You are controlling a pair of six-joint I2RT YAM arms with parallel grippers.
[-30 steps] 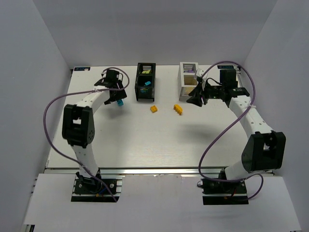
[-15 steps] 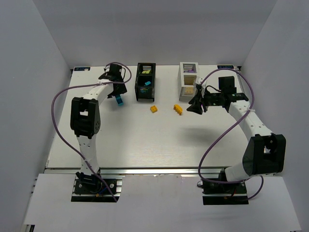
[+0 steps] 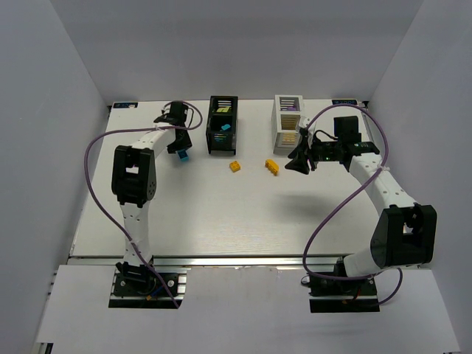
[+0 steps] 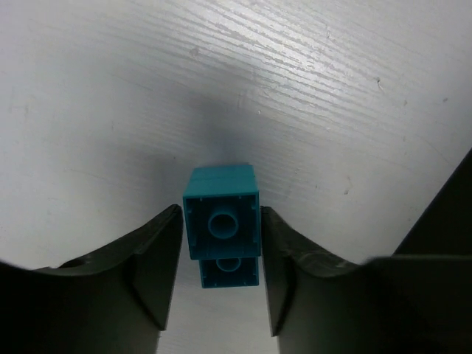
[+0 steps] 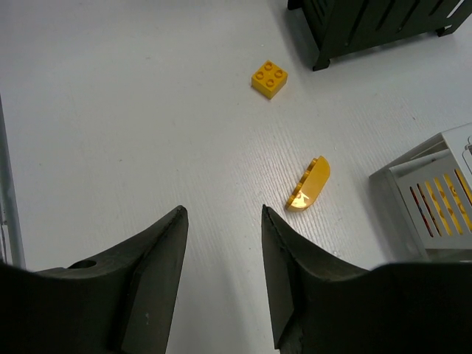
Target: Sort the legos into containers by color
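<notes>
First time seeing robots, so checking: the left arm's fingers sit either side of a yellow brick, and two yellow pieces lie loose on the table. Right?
Not quite. The left wrist view shows the brick flanked by the left gripper is cyan, not yellow. The two yellow pieces, a square brick and a curved piece, lie loose on the table.

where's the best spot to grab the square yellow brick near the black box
Grip the yellow 2x2 brick by two opposite flat side walls, coming straight down from above. It lies flat with its studs up, apart from the curved yellow piece and the black box, so all four walls look free. It sits skewed, so line up with the walls.
</notes>
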